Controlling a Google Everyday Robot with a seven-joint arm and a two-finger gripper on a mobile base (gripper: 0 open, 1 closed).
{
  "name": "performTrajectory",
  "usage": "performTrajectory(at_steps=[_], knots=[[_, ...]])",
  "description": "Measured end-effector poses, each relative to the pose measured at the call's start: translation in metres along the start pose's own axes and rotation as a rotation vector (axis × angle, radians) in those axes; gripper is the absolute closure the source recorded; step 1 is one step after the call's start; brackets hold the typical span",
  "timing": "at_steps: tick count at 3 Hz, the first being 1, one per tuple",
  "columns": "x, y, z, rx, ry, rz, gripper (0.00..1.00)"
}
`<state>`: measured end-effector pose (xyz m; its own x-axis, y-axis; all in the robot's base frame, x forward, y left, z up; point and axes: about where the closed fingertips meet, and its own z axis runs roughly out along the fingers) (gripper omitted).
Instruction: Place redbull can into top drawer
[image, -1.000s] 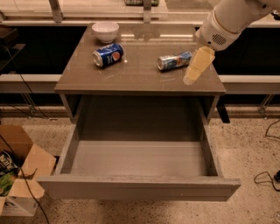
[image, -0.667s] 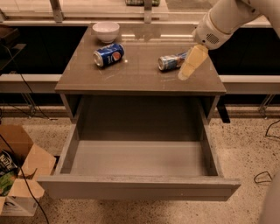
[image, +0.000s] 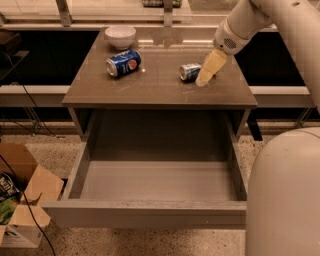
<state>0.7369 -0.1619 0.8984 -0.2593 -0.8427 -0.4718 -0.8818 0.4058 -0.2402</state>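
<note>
The redbull can (image: 188, 71) lies on its side on the cabinet top (image: 155, 87), right of centre, its silver end facing me. My gripper (image: 209, 69) hangs from the white arm at the upper right. It sits over the can's right end, at or just above it. The top drawer (image: 146, 214) is pulled fully out below the cabinet top, and its grey inside is bare.
A fatter dark blue can (image: 123, 63) lies on its side at the left of the cabinet top. A white bowl (image: 120, 36) stands behind it. An open cardboard box (image: 22, 200) sits on the floor at the left. My white body (image: 285, 200) fills the lower right.
My gripper has moved left and slightly back, from beside the redbull can to over its right end. The can and the drawer have not moved.
</note>
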Motion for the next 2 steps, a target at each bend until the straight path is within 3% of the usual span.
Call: performTrajectory(at_steps=[1,2], knots=[[0.012,-0.002,0.031,-0.029,-0.029,0.11,0.0],[0.016,-0.009,0.056,-0.041,-0.051,0.168,0.0]])
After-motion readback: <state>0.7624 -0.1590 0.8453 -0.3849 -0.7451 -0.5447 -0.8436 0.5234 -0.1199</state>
